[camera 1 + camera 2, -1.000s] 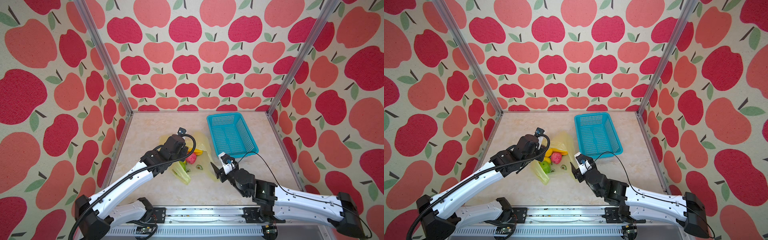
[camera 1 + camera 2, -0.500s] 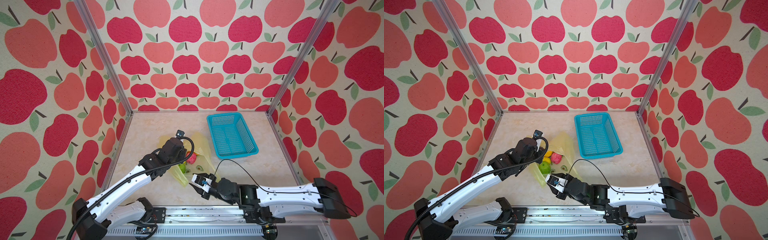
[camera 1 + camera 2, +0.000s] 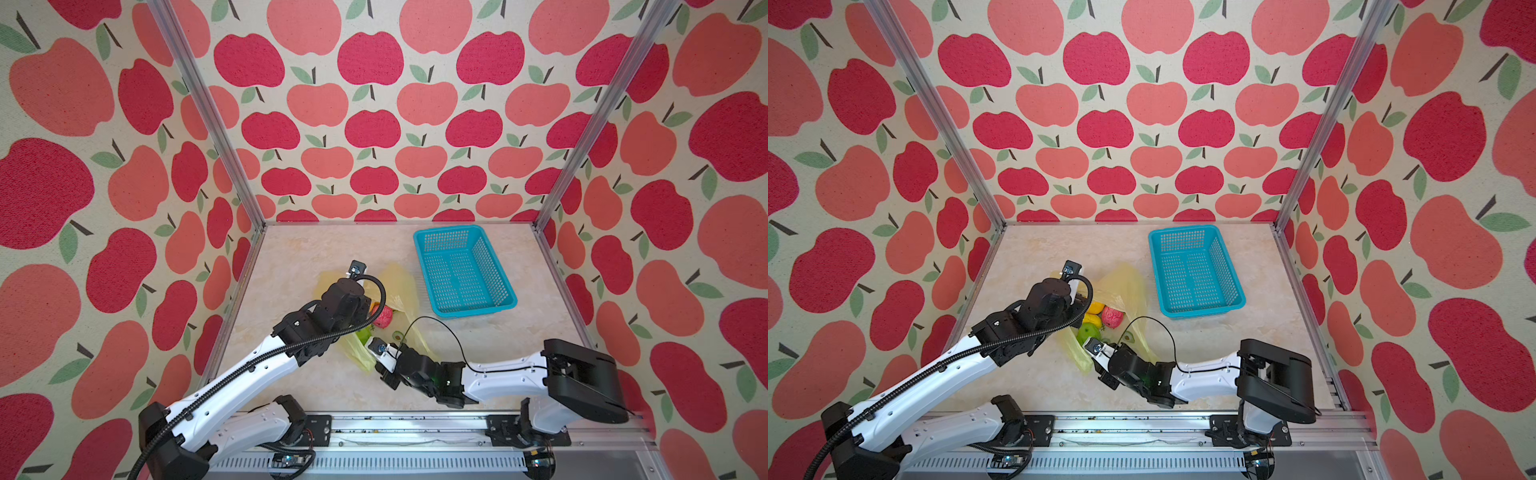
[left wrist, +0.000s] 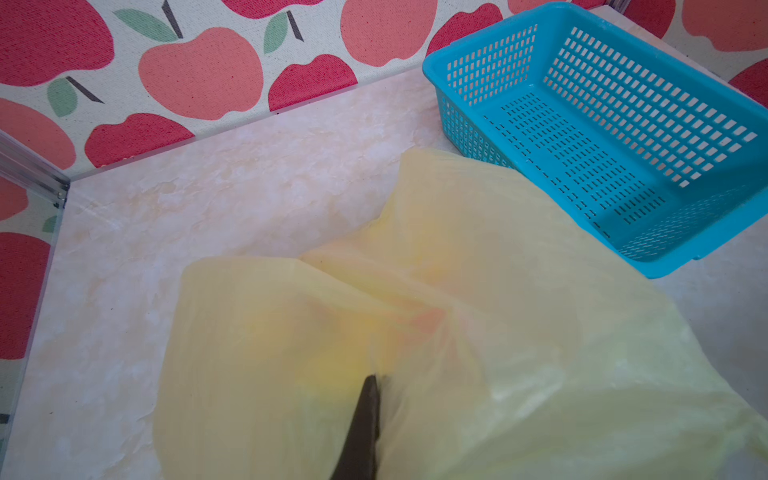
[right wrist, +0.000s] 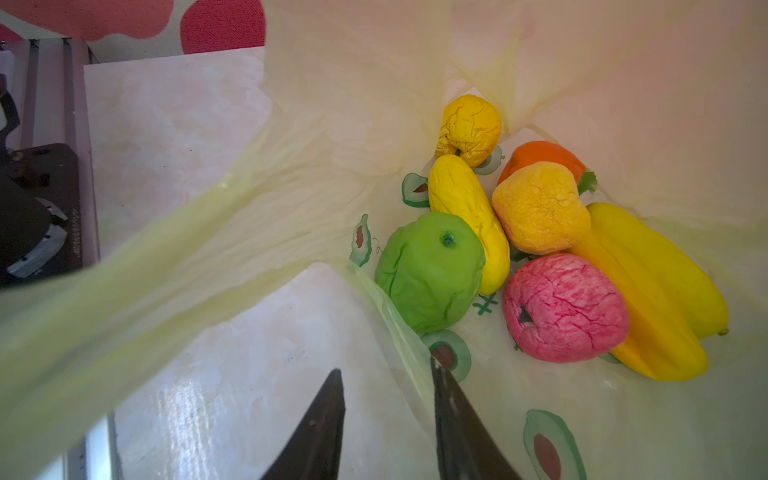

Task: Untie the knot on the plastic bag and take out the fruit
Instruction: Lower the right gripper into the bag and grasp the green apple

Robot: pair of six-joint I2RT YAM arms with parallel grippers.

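Marbled table [image 3: 299, 257], apple-print walls [image 3: 374, 124]: left claw [image 4: 370, 386] clamps the bag [image 4: 498, 291], mostly hidden in plastic; right claw [image 5: 384, 368] parted, fruit [image 5: 430, 270] just ahead.

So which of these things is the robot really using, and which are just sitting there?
For the job: plastic bag, pinched by the left gripper; fruit inside it; right gripper, open at the bag's edge.
Just sitting there for now: blue basket; apple-print walls.

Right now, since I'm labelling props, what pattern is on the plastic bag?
The plastic bag is pale yellow with green avocado halves, clearest in the right wrist view.
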